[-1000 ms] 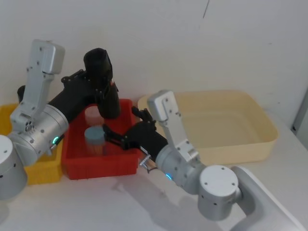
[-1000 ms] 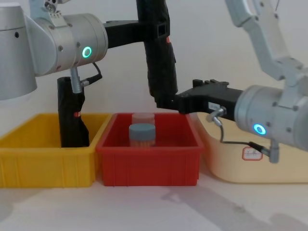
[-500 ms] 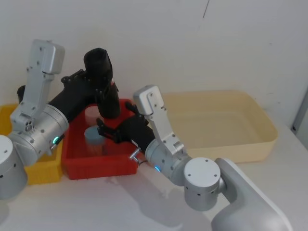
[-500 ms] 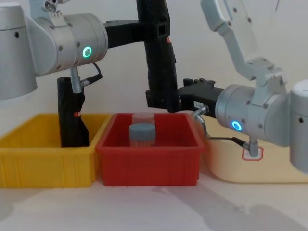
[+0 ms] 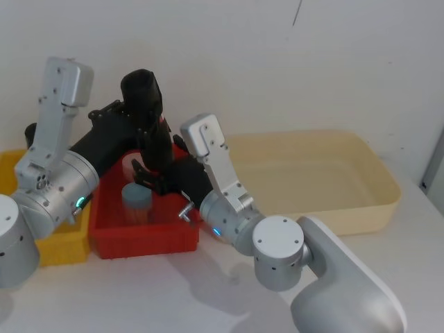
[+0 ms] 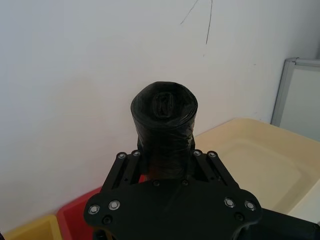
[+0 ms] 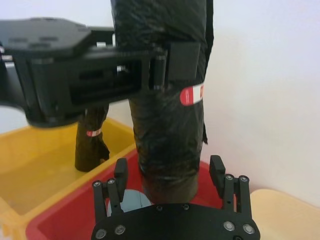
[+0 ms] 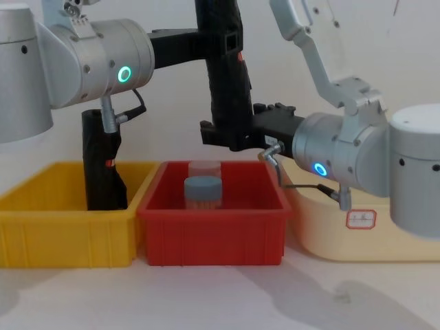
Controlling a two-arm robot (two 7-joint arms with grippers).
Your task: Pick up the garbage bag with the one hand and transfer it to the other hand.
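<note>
Right arm point(image 8: 344, 155): nearest the robot's body, its blue ring lit, reaching across to the robot's left with its gripper out ahead.
Right gripper point(image 7: 169, 172): fingers apart, one on each side of the bag's lower end. The right wrist view shows a gap on both sides, so nothing is clamped yet.
Change: a second ago these fingertips stood just off the bag's right flank. They have since slid to the robot's left until the bag stands between them.
Garbage bag point(image 8: 227, 89): upright in the air, its foot between the right gripper's open fingers and its upper half pinched from the side.
Left gripper point(image 8: 223, 45): straight above the right gripper, clamped on the bag just over the red mark. It is unmoved over that second.
Meaning: the pick-up looks done and the handover is at its second grip. The right fingers likely need to close before the left lets go. A hold so near the bag's end may let it tip.
Red bin point(image 8: 213, 234): directly beneath the right gripper, holding a grey-lidded jar point(image 8: 203, 191).
Yellow bin point(image 8: 62, 234): to the left gripper's left and lower, with another black roll point(image 8: 102, 161) standing in it.
Cream tub point(image 5: 347, 208): to the right gripper's right, beyond the right arm.
</note>
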